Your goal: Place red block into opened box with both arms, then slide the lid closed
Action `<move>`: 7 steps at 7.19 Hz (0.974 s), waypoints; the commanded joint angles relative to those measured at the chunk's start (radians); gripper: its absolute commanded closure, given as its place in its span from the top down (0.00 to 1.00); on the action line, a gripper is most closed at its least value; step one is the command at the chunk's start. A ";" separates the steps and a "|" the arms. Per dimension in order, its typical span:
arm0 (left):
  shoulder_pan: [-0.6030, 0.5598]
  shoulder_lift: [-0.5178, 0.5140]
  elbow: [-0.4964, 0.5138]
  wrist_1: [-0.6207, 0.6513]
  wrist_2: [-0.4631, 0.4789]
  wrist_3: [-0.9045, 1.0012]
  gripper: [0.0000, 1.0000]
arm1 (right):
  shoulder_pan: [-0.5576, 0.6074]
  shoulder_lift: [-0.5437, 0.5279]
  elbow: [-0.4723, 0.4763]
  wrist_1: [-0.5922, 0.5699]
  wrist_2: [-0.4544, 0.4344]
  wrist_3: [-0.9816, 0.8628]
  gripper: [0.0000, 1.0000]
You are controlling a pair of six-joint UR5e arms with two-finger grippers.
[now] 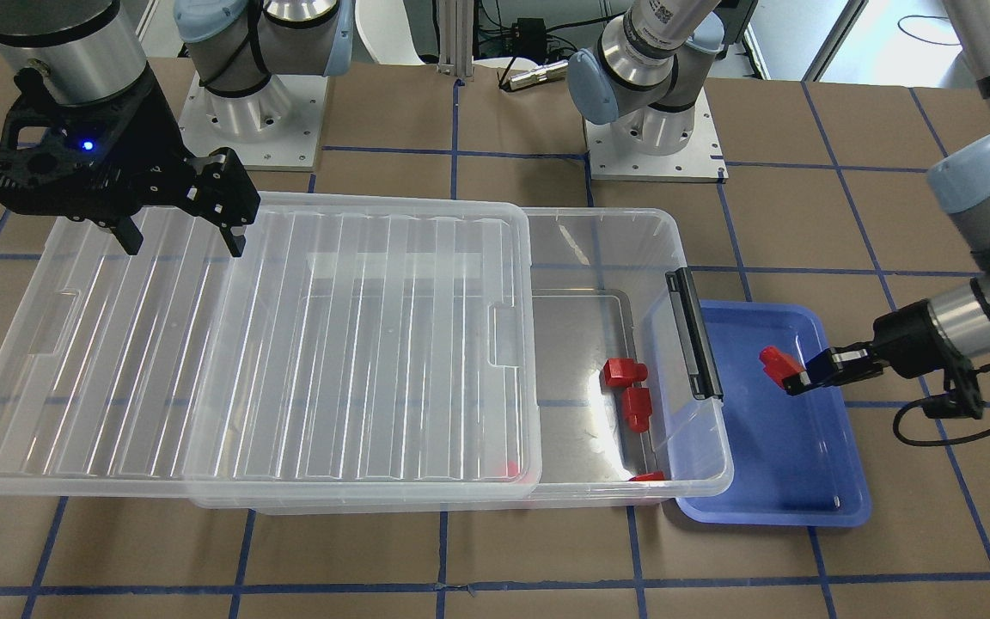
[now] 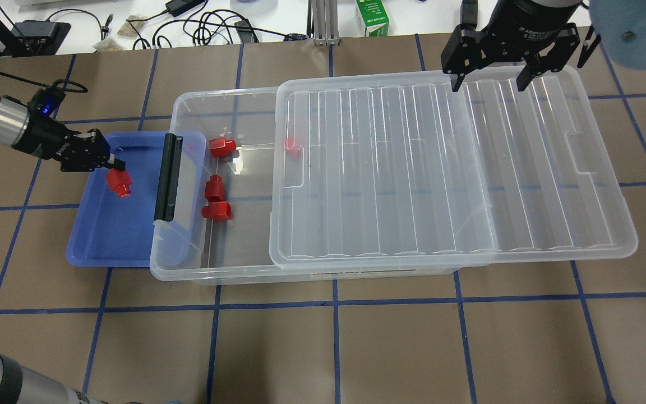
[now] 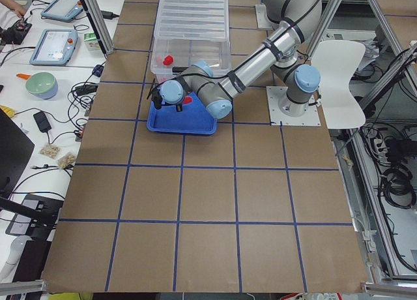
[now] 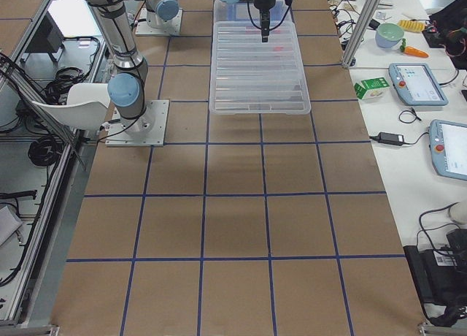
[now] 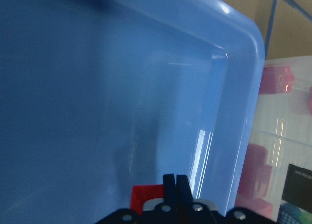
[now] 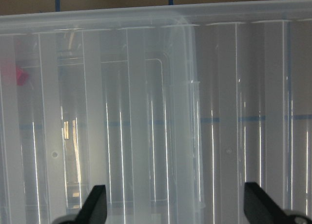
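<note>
My left gripper [image 2: 114, 165] is shut on a red block [image 2: 118, 183] and holds it over the blue tray [image 2: 94, 241], just left of the box's black-bar end [image 2: 167, 177]. In the front-facing view, the left gripper [image 1: 796, 383] and its block [image 1: 773, 363] are on the right. The clear box [image 2: 188, 270] is open at that end, with several red blocks [image 2: 214, 188] on its floor. The ribbed lid [image 2: 413, 168] covers the rest and overhangs to the right. My right gripper [image 2: 489, 84] hangs open over the lid's far edge; its fingers [image 6: 95, 205] are spread wide.
The blue tray [image 1: 791, 481] butts against the box's open end. One red block [image 2: 292, 147] shows through the lid. Cables and a green carton [image 2: 372, 17] lie beyond the table's far edge. Brown table surface [image 2: 334, 348] spreads in front of the box.
</note>
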 commanded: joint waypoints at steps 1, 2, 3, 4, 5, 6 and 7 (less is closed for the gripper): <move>-0.053 0.077 0.188 -0.156 0.049 -0.106 0.07 | 0.000 0.001 -0.002 -0.001 -0.002 -0.003 1.00; -0.176 0.118 0.231 -0.149 0.166 -0.143 0.07 | 0.000 0.001 -0.001 -0.001 -0.002 -0.004 1.00; -0.305 0.141 0.236 -0.096 0.234 -0.247 0.07 | 0.000 0.001 -0.002 -0.001 -0.002 -0.004 1.00; -0.385 0.145 0.221 -0.030 0.242 -0.277 0.08 | -0.002 0.001 -0.002 -0.001 -0.005 -0.006 1.00; -0.427 0.117 0.216 0.020 0.242 -0.315 0.08 | -0.005 -0.001 -0.001 0.000 -0.007 -0.010 1.00; -0.452 0.103 0.178 0.072 0.239 -0.347 0.08 | -0.005 0.001 -0.002 0.000 -0.017 -0.012 1.00; -0.490 0.090 0.105 0.215 0.242 -0.352 0.10 | -0.020 0.001 -0.002 0.003 -0.017 -0.017 1.00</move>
